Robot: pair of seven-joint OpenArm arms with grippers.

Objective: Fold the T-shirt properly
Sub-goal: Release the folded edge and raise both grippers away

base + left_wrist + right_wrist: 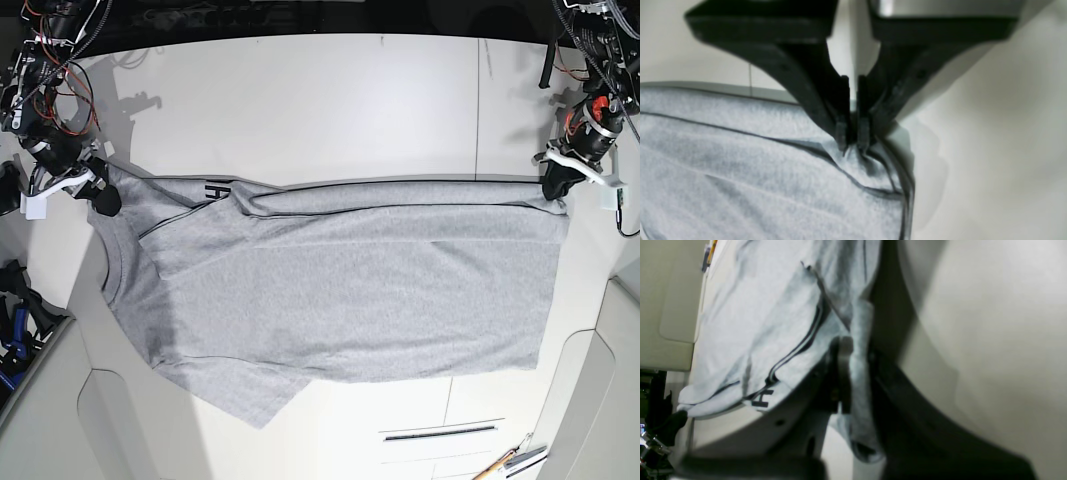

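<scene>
Left gripper (853, 138) clamped on T-shirt (350, 290) corner, right gripper (855, 373) pinching a fold (base view shows both jaws), lettering mostly folded under.

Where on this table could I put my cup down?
Bare table lies behind the T-shirt, between the two pincers. The front is crowded: the shirt spreads towards that edge. The left pincer and right pincer hold its corners.

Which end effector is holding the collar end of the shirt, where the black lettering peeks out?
The right end effector, at the base view's left. It pinches the T-shirt beside the neckline and lettering; the left end effector grips the plain hem corner.
</scene>
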